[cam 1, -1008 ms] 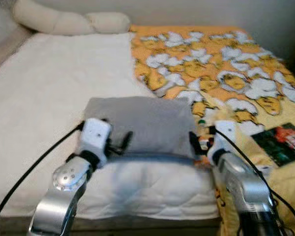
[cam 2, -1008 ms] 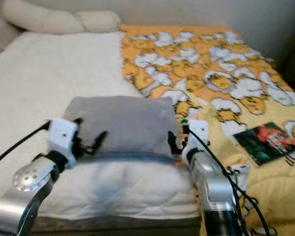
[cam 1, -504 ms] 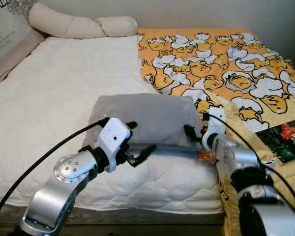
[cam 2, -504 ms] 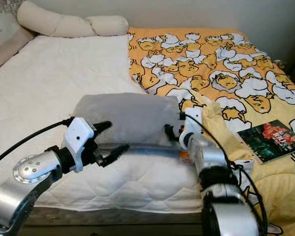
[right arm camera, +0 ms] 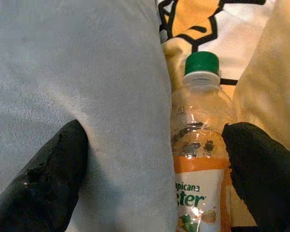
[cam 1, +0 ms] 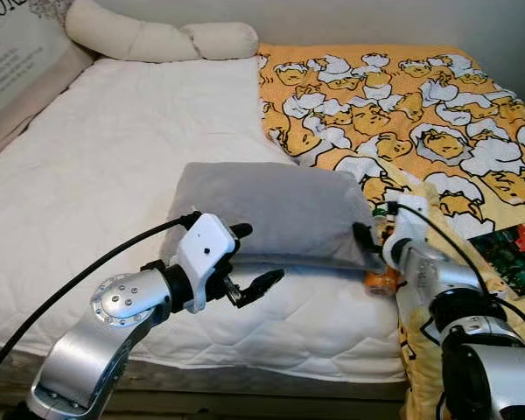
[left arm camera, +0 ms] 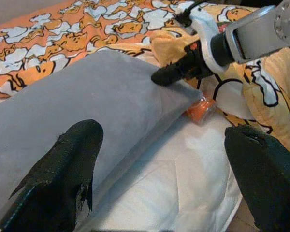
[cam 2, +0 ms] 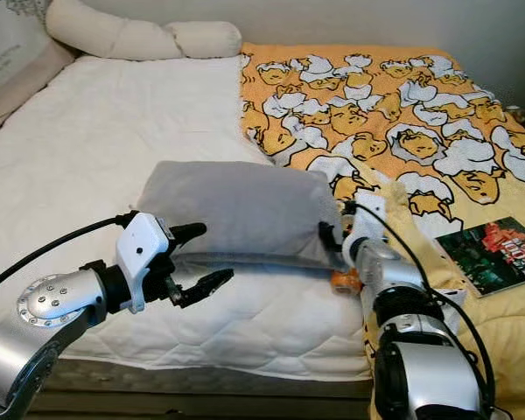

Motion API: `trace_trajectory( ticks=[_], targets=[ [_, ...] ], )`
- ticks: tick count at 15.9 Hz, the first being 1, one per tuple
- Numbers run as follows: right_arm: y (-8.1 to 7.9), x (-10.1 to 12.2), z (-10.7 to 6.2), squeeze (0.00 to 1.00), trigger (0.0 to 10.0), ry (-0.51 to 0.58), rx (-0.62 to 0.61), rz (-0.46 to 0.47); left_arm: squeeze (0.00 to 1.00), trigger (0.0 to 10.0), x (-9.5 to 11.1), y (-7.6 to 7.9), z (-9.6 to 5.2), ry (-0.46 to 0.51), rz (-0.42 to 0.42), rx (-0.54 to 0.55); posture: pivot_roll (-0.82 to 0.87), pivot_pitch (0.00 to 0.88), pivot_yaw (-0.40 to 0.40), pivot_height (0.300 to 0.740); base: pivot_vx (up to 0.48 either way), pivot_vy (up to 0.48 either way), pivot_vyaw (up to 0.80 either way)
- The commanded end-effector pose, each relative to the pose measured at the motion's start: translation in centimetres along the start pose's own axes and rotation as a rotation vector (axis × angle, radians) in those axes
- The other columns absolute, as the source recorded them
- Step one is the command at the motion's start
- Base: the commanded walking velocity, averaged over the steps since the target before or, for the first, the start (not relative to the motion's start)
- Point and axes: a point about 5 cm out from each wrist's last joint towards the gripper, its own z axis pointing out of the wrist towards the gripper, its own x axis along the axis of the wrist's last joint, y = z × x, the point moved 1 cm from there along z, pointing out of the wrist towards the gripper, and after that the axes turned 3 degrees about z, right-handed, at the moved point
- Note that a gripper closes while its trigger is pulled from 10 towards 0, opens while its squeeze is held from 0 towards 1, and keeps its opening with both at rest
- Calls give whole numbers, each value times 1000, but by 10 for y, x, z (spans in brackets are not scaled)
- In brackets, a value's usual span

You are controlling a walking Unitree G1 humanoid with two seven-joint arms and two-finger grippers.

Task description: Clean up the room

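Little looks tidied yet: the left tool (cam 1: 249, 260), fingers spread and empty, hovers at the near left edge of the grey pillow (cam 1: 271, 210) on the bed (cam 1: 96, 175), while the right tool (right arm camera: 150, 145), also spread, straddles the pillow's right corner and a plastic bottle (right arm camera: 199, 145) beside it, a magazine (cam 2: 494, 254) lying further right.

Matt grey cloth pillow (cam 1: 271, 210) on quilted white cloth mattress (cam 1: 105, 175); clear glossy plastic bottle (right arm camera: 199, 159) w/ green cap, orange label; printed cloth blanket (cam 1: 402, 96); silver metal arms.
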Motion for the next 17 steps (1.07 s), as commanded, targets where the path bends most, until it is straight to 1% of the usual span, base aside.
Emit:
trace_trajectory(
  ticks=[1,2,3,4,6,7,10,12,13,14,16,17],
  targets=[
    [14,11,-3,0,10000,32,-40,20,0,10000,4,1,0,5,12,-20,-18,0,33,740,0,0,0],
    [15,11,-3,0,10000,31,-41,23,0,10000,4,1,0,5,12,-20,-19,0,33,740,0,0,0],
    [18,11,-4,533,10000,31,-42,27,0,10000,4,1,0,6,12,-21,-20,0,34,740,0,0,0],
    [24,15,-7,1000,10000,57,-29,69,0,10000,5,2,0,7,12,-26,-20,0,34,740,0,0,0],
    [30,21,-10,1000,10000,89,-29,101,0,10000,5,2,0,6,12,-30,-21,0,34,740,0,0,0],
    [39,23,-13,1000,10000,90,-60,99,0,10000,5,3,0,5,11,-33,-23,0,36,740,0,0,0],
    [47,24,-15,1000,10000,91,-75,110,0,10000,5,3,0,6,12,-43,-23,0,38,740,0,0,0],
    [47,21,-15,1000,10000,67,-70,103,0,10000,5,3,1,6,11,-49,-23,0,39,740,0,0,0],
    [45,16,-14,1000,10000,35,-57,85,0,10000,5,3,1,5,12,-52,-23,0,40,740,0,0,0],
    [38,6,-11,1000,10000,-17,-23,61,0,10000,4,3,1,1,11,-54,-24,0,43,740,0,0,0],
    [28,-4,-6,1000,10000,-66,-5,19,0,10000,3,2,1,-9,13,-55,-20,0,43,740,0,0,0],
    [25,-7,-5,847,10000,-77,3,15,0,10000,2,2,1,-12,13,-54,-19,0,43,740,0,0,0]
  ],
)
